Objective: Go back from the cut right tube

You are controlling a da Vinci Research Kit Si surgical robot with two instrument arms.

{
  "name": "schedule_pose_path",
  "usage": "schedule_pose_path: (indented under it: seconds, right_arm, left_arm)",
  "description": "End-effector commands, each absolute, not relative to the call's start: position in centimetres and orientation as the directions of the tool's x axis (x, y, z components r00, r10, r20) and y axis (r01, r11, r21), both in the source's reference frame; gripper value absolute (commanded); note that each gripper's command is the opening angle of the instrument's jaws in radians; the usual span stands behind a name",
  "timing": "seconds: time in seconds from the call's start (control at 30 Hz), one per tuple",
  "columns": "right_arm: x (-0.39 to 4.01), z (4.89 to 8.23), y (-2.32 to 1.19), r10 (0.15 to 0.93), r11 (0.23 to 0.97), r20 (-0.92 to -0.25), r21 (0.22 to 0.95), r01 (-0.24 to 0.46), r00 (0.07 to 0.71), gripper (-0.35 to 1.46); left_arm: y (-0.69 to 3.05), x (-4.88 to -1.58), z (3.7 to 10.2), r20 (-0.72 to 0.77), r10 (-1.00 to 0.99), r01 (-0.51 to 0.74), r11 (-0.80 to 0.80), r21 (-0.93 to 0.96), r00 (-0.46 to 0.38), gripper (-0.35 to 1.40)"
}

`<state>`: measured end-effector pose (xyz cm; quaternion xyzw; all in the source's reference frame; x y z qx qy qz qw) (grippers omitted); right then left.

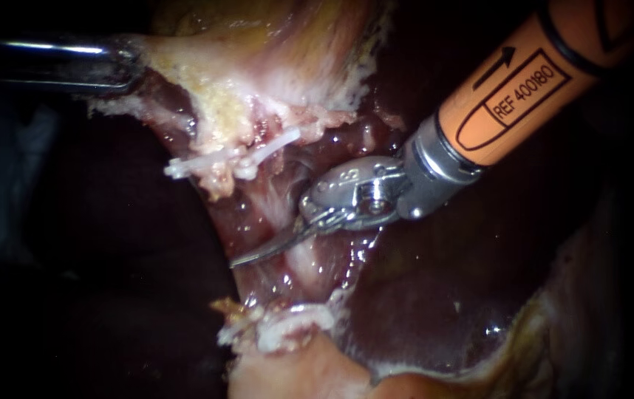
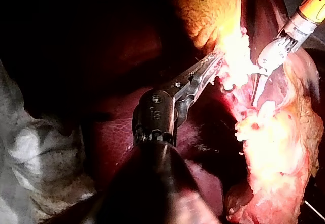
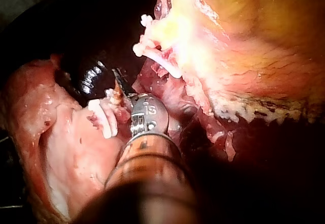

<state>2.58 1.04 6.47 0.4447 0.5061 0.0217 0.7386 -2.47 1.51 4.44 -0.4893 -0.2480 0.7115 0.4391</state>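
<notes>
R instrument (image 1: 239, 261) comes in from upper right: orange sleeve (image 1: 524, 81) on the shaft, then a steel wrist, then a hand made of two thin curved blades. The blades are pressed together into one tapering point and pinch nothing. They lie across a pale, wet band of tissue (image 1: 298, 266), tip aimed down and to the left.

L instrument (image 2: 216, 61) enters from the left w/ a dark polished shaft. Its hand is long, narrow and serrated – clamped on crumbly yellow-white fatty tissue (image 1: 213, 89) at the top of the field, which looks drawn taut towards it.

Task's thing: the tube shows as clipped ends only. Upper clips (image 1: 228, 157) are white, stick-like, lying roughly crosswise on a ragged stump just below the fat, above and left of the blades. Lower clips (image 1: 291, 321) are white too, bunched w/ frayed shreds on a pink, rounded stump below the blade tip. The two clipped ends sit well apart, the blades between them and touching neither. Which end counts as the right tube – can't tell from the endoscope.

Liver (image 1: 442, 295) fills the lower right: dark red, smooth, glossy w/ wet highlights.
</notes>
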Motion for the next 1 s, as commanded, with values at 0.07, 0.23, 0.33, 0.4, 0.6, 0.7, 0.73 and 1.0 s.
schedule_pose_path:
  seconds: [0.07,0.23,0.33,0.4,0.6,0.7,0.73,1.0]
  right_arm:
    - [2.57,6.47,1.03,0.482,0.604,-0.728,0.679,0.418,0.487,-0.35]
    - [2.54,6.44,1.00,0.572,0.579,-0.664,0.743,0.336,0.482,0.91]
    - [2.54,6.43,0.99,0.612,0.592,-0.648,0.756,0.281,0.453,1.30]
    - [2.55,6.44,1.00,0.621,0.598,-0.643,0.758,0.261,0.448,1.36]
    - [2.48,6.43,1.00,0.640,0.622,-0.638,0.757,0.198,0.429,1.43]
    - [2.28,6.34,0.94,0.661,0.660,-0.639,0.745,0.100,0.394,1.43]
    - [2.19,6.30,0.91,0.671,0.673,-0.637,0.738,0.050,0.379,1.43]
    - [1.48,5.92,0.94,0.476,0.848,-0.677,0.523,-0.089,0.562,1.45]
  left_arm:
    - [1.51,-2.47,4.44,-0.479,0.867,-0.381,-0.492,-0.783,-0.136,-0.35]
    - [1.51,-2.47,4.45,-0.479,0.867,-0.381,-0.492,-0.783,-0.136,-0.35]
    - [1.51,-2.47,4.45,-0.479,0.867,-0.381,-0.492,-0.783,-0.136,-0.35]
    - [1.51,-2.47,4.45,-0.479,0.867,-0.381,-0.492,-0.783,-0.136,-0.35]
    - [1.51,-2.47,4.45,-0.479,0.867,-0.381,-0.492,-0.783,-0.136,-0.35]
    - [1.51,-2.46,4.46,-0.479,0.867,-0.380,-0.492,-0.783,-0.136,-0.35]
    - [1.51,-2.46,4.46,-0.479,0.867,-0.380,-0.492,-0.783,-0.137,-0.35]
    - [1.51,-2.45,4.47,-0.479,0.867,-0.380,-0.493,-0.783,-0.137,-0.35]
